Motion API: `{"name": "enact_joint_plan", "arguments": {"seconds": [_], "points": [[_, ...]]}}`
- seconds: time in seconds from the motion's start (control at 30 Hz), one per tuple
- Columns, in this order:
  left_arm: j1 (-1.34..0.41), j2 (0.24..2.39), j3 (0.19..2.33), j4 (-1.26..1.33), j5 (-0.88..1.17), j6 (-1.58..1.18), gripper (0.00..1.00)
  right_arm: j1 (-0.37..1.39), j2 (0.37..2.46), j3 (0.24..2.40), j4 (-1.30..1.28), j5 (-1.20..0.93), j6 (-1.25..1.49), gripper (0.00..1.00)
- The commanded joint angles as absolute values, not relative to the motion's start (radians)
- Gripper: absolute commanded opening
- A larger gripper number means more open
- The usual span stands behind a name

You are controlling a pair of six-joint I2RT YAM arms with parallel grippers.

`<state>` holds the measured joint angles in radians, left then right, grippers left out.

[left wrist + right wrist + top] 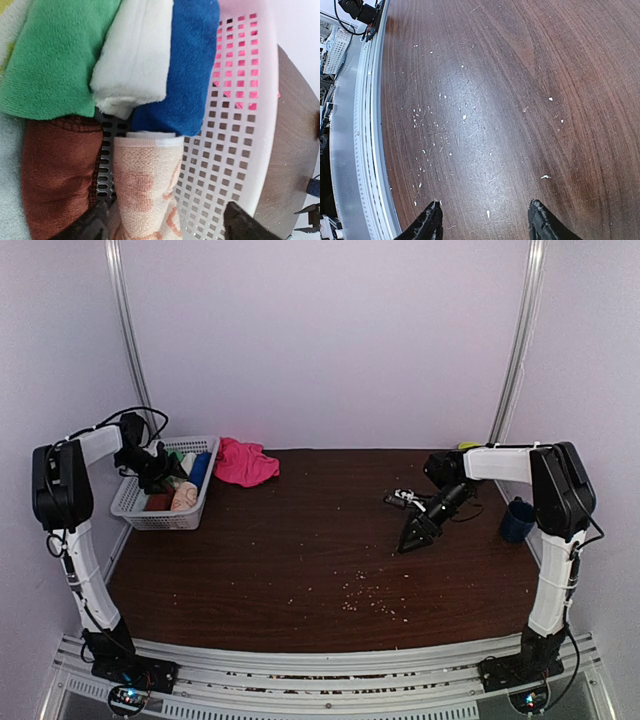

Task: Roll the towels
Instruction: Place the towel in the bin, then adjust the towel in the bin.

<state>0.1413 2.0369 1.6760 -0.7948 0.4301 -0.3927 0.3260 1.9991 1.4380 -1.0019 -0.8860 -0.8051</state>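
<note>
My left gripper hangs over the white mesh basket, its jaws wide open. Between its fingers lies a rolled peach-orange patterned towel; the right finger stands clear of it. Rolled green, cream, blue and brown towels fill the rest of the basket. A crumpled hot pink towel lies on the table just right of the basket. My right gripper is open above bare wood, holding nothing.
A dark blue cup stands at the table's right edge beside the right arm. A small camera is mounted on the right gripper. White crumbs are scattered over the front middle of the brown table.
</note>
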Motion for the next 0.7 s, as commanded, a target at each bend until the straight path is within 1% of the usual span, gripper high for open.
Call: {"name": "enact_joint_plan", "arguments": {"seconds": [0.0, 0.07, 0.13, 0.2, 0.33, 0.53, 0.63, 0.67], "points": [[0.144, 1.960, 1.721, -0.825, 0.399, -0.394, 0.88, 0.334, 1.992, 1.450, -1.013, -0.890, -0.808, 0.58], [0.137, 1.942, 1.717, -0.824, 0.422, -0.392, 0.93, 0.334, 1.993, 1.450, -1.012, -0.889, -0.808, 0.58], [0.119, 1.934, 1.706, -0.824, 0.400, -0.385, 0.93, 0.335, 1.990, 1.451, -1.012, -0.891, -0.808, 0.58], [0.097, 1.939, 1.687, -0.823, 0.381, -0.382, 0.90, 0.337, 1.992, 1.451, -1.011, -0.891, -0.806, 0.57], [0.049, 1.952, 1.643, -0.791, 0.331, -0.392, 0.77, 0.338, 1.994, 1.451, -1.012, -0.891, -0.803, 0.56], [-0.013, 1.986, 1.649, -0.788, 0.206, -0.403, 0.56, 0.339, 1.993, 1.453, -1.012, -0.893, -0.803, 0.54], [-0.030, 1.993, 1.644, -0.788, 0.164, -0.406, 0.40, 0.339, 1.995, 1.453, -1.012, -0.893, -0.804, 0.54], [-0.036, 1.995, 1.641, -0.788, 0.152, -0.405, 0.36, 0.340, 1.996, 1.455, -1.013, -0.894, -0.805, 0.54]]}}
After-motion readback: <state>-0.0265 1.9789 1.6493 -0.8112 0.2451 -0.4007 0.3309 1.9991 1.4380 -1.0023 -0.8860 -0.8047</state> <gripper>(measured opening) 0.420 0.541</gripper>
